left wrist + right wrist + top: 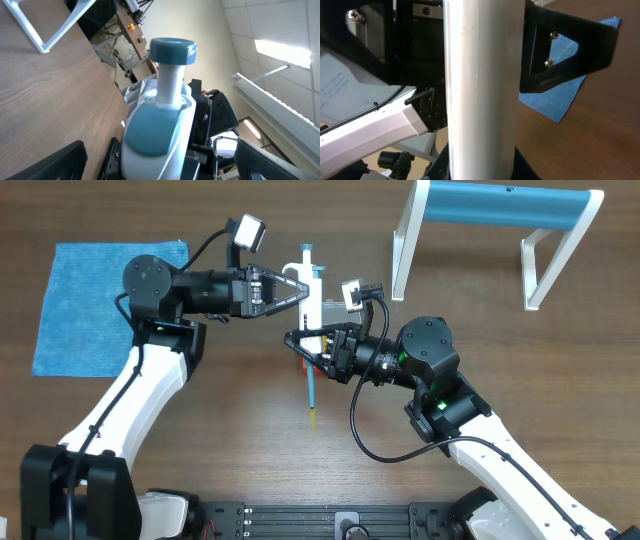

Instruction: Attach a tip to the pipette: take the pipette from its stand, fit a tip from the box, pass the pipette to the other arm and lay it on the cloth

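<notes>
Mid-handover: pipette (313, 308) w/ yellow tip (312, 418) fitted, R gripper (305, 352) fingers clamped on its body, L gripper (305, 288) fingers open astride its head; transfer & laying on cloth (100, 305) remain.

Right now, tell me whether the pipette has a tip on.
On: a yellowish tip caps the pipette's thin lower end.

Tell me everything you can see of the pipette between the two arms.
The white plastic pipette has a blue plunger button on a white stem, a blue lower shaft and a yellow tip fitted. It lies lengthwise above the wooden table, button away from the arm bases, tip toward them. The right gripper is shut on its white body; the left gripper's open fingers straddle it near the top.
</notes>
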`<action>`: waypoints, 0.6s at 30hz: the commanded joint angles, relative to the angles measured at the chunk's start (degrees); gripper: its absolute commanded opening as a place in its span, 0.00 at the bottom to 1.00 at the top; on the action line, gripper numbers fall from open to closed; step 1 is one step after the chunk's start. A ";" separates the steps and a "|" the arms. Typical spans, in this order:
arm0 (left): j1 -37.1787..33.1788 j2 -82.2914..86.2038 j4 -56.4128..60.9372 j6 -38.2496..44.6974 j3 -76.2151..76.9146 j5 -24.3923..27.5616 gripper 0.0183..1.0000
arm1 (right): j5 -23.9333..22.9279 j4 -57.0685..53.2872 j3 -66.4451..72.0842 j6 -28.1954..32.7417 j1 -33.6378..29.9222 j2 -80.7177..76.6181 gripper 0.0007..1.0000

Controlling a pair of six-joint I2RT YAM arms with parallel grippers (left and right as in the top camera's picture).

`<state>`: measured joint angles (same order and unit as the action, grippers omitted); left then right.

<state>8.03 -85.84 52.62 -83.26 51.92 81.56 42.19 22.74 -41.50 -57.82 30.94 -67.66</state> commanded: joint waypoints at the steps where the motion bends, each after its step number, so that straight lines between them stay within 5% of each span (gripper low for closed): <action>1: 1.38 -0.59 0.35 2.82 1.46 -4.24 0.95 | 0.96 0.55 -0.92 -0.46 0.28 0.31 0.08; 2: 1.36 -0.59 0.35 2.84 1.46 -4.46 0.95 | 0.96 0.55 -0.90 -0.44 0.28 0.31 0.08; 3: 1.38 -0.59 0.33 3.26 1.46 -4.46 0.81 | 0.96 0.55 -0.92 -0.44 0.28 0.31 0.08; 4: 1.38 -0.59 0.33 3.26 1.46 -4.48 0.47 | 0.96 0.55 -0.90 -0.44 0.28 0.31 0.08; 6: 1.38 -0.70 -0.11 3.21 1.46 -4.46 0.06 | 0.96 0.55 -0.90 -0.44 0.28 0.31 0.08; 7: 1.38 -0.70 -0.20 3.19 1.46 -4.39 0.01 | 0.96 0.55 -0.90 -0.44 0.28 0.31 0.08; 13: 3.54 -0.74 -0.33 3.19 1.46 -4.59 0.01 | 2.51 0.55 -0.92 -1.31 0.28 0.31 0.08; 14: 3.96 -0.74 -0.28 3.23 1.46 -4.63 0.22 | 2.80 0.57 -0.92 -1.33 0.28 0.31 0.08; 15: 4.07 -0.74 -0.28 3.23 1.46 -4.66 0.32 | 2.91 0.57 -0.90 -1.33 0.28 0.31 0.08; 18: 4.04 -0.74 -0.28 3.21 1.46 -4.98 0.39 | 2.91 0.55 -0.90 -1.31 0.28 0.31 0.08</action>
<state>11.64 -85.97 52.14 -80.60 52.12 77.36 43.68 22.98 -41.50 -59.55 30.96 -67.66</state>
